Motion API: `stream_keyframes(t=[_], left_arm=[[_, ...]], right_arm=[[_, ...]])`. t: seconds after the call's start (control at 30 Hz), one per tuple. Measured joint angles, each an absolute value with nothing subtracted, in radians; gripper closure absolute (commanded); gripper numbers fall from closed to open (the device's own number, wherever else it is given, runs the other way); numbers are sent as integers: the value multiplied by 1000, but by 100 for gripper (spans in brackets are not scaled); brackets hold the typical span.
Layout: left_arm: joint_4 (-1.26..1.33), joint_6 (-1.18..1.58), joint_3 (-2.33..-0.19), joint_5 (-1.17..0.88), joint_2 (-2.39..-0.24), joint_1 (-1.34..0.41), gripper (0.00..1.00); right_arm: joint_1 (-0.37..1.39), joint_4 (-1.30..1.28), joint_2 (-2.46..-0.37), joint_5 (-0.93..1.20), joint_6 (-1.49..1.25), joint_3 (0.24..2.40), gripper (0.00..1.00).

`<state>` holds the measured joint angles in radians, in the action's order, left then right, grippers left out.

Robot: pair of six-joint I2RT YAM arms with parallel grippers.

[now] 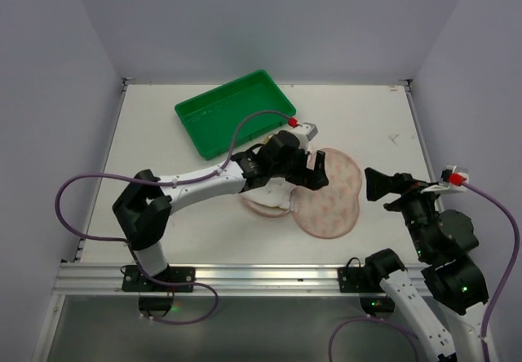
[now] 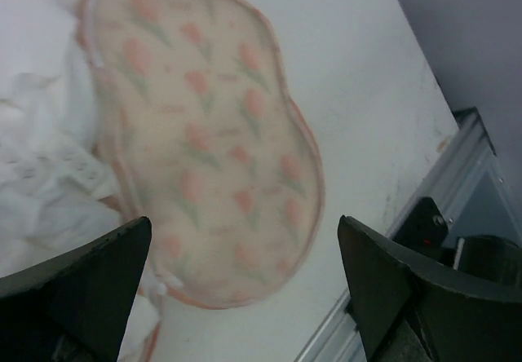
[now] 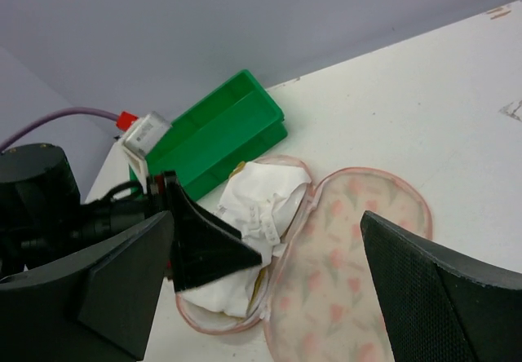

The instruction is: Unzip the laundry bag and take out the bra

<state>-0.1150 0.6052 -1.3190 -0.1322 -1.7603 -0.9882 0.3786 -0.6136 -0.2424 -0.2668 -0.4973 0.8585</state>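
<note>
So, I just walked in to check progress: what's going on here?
The laundry bag lies unzipped and spread open on the table. The bra, showing mostly white fabric, is not yet out; it sits in the half nearer the green tray. The left hand hovers open over the bag, holding nothing. The right hand is open too, off to the side.

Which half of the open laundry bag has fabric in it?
The half nearer the green tray: white fabric fills it; the other half lies flat and bare.
</note>
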Motion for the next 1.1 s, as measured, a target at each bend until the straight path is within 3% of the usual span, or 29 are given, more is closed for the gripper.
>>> stream_keyframes(t=[0.33, 0.73, 0.83, 0.87, 0.93, 0.97, 1.03, 1.1], left_arm=[[-256, 577, -1285, 69, -1717, -743, 8], [-315, 514, -1360, 80, -1919, -721, 29], [-313, 510, -1362, 78, -1935, -721, 49], [-313, 507, -1362, 77, -1936, -722, 63], [-307, 503, -1362, 76, -1935, -722, 77], [-301, 500, -1361, 76, -1935, -722, 89], [-292, 496, -1355, 75, -1933, -721, 99], [-286, 488, -1344, 75, -1923, -721, 100]], right_arm=[[379, -614, -337, -133, -542, 768, 1], [379, -596, -374, -34, -581, 730, 1], [379, -588, -372, -31, -590, 722, 1], [379, -585, -371, -31, -593, 718, 1], [379, -583, -371, -30, -596, 711, 1], [379, -582, -371, -30, -599, 709, 1], [379, -581, -370, -30, -603, 706, 1], [379, -580, -370, -30, -603, 704, 1]])
